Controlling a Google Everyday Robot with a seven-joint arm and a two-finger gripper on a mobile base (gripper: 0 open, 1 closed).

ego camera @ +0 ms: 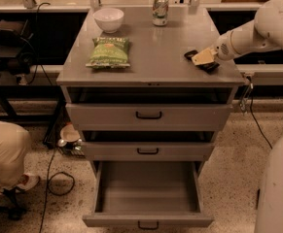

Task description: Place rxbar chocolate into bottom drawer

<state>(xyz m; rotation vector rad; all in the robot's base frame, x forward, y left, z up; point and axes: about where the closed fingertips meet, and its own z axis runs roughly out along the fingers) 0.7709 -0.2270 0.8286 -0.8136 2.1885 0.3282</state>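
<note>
The cabinet top (155,57) is my working surface, and the bottom drawer (148,221) stands pulled out well below it. My gripper (203,58) sits low near the top's right edge, over the rxbar chocolate (210,67). I cannot tell whether it has hold of the bar. I judge this step to be the grasp, so I should take the flat bar across its narrow width and lift straight up. The bar lies directly beneath my gripper, its dark ends showing on either side.
</note>
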